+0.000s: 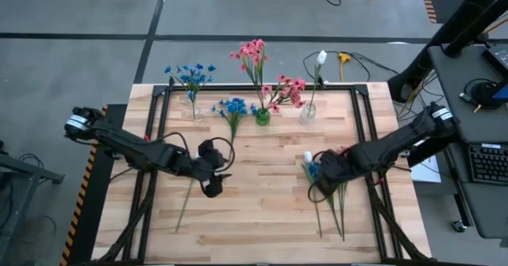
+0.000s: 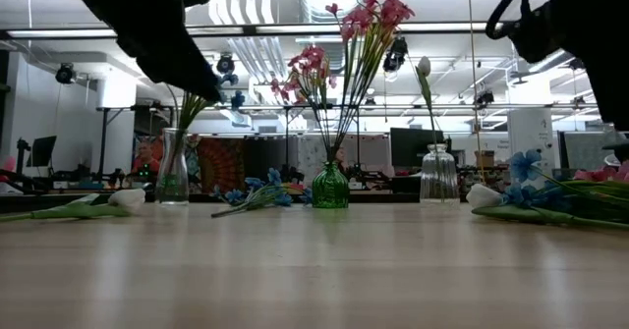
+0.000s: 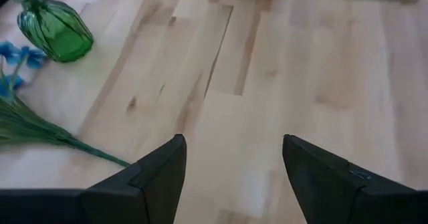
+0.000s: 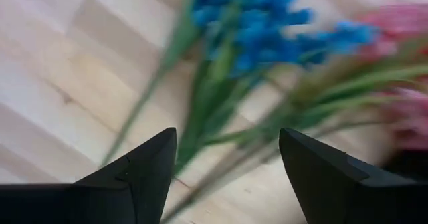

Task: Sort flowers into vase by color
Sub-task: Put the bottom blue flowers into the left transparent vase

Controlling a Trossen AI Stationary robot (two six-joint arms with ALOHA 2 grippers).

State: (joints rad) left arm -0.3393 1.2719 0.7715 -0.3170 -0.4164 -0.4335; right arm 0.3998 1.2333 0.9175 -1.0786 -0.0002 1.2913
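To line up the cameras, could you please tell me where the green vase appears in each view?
High view: the green vase stands at the table's far edge, centre, holding pink flowers.
Low view: the vase is at centre, in the middle distance.
Left wrist view: it is in the top left corner.
Right wrist view: not in it.
Shared landmark: the loose blue flower lying beside the vase.

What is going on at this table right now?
Two robot arms are sorting artificial flowers into vases by color. Blue flowers, pink ones and a white bud already stand in vases along the far edge. The right gripper hangs open over a loose bunch lying on the table, holding nothing. The left gripper is open and empty too, above bare wood.
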